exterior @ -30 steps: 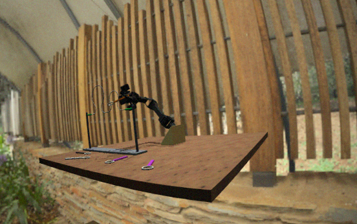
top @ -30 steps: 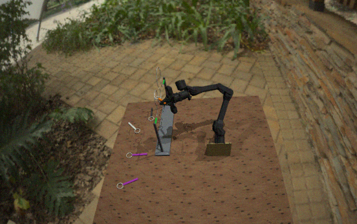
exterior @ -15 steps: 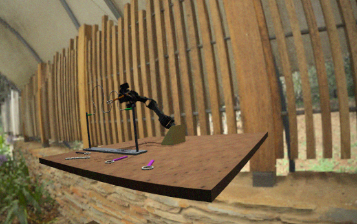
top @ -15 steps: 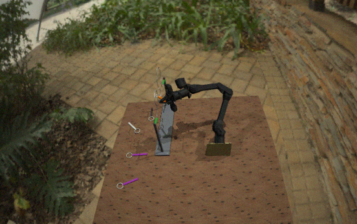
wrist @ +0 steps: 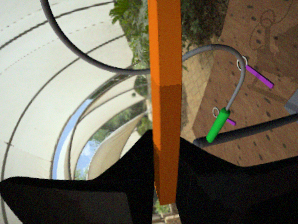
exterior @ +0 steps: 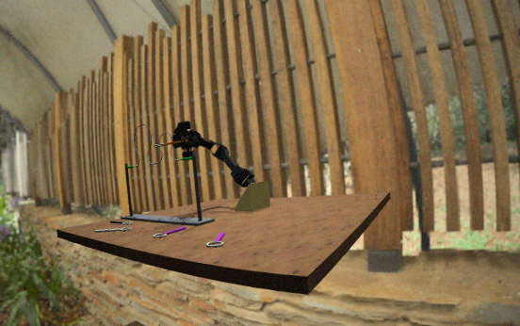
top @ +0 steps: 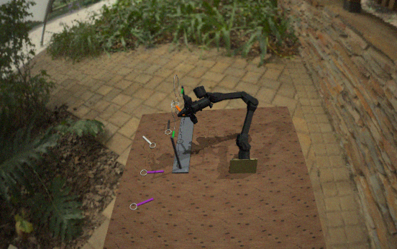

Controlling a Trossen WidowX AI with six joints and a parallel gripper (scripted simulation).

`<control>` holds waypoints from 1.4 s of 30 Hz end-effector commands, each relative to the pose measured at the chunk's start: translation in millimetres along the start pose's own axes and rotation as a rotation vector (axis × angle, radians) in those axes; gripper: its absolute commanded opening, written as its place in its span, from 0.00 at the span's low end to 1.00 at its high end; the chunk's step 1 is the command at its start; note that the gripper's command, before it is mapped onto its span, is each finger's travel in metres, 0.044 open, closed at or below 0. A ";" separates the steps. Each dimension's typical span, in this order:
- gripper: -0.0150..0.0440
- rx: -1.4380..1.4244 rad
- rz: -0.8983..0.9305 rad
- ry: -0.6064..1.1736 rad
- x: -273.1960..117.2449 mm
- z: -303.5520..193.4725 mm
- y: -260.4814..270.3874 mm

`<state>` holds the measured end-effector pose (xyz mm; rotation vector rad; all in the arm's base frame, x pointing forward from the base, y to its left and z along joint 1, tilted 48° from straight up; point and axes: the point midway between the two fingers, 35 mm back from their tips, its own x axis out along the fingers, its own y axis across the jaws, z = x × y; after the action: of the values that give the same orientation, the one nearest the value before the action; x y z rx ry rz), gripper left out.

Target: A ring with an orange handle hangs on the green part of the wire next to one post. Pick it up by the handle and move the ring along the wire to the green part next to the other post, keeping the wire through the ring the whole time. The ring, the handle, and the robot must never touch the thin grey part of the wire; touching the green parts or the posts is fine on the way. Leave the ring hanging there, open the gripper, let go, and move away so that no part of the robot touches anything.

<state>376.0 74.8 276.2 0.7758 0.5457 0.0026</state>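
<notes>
Brown speckled tabletop [top: 216,205] [exterior: 264,236], brick paving and plants behind it in the top view. No readable text or labels on anything. My gripper [top: 182,114] [exterior: 175,143] [wrist: 157,135] is closed on the orange handle [top: 178,109] [exterior: 167,143] [wrist: 166,100]. Ring [top: 175,104] [exterior: 158,145] is up at the curvy grey wire [top: 175,84] [exterior: 136,137] [wrist: 92,62], between the two posts, away from both green parts; can't tell if it touches. Two purple-handled rings [top: 144,173] [exterior: 215,244] lie on the table.
</notes>
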 end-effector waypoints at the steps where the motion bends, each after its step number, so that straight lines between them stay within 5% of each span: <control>1: 0.00 -0.066 -0.028 -0.009 -0.3 0.5 -1.2; 42: 0.00 -0.779 -0.436 -0.102 -4.8 19.1 -45.1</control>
<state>372.1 30.5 258.9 -0.0559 0.5545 -0.2060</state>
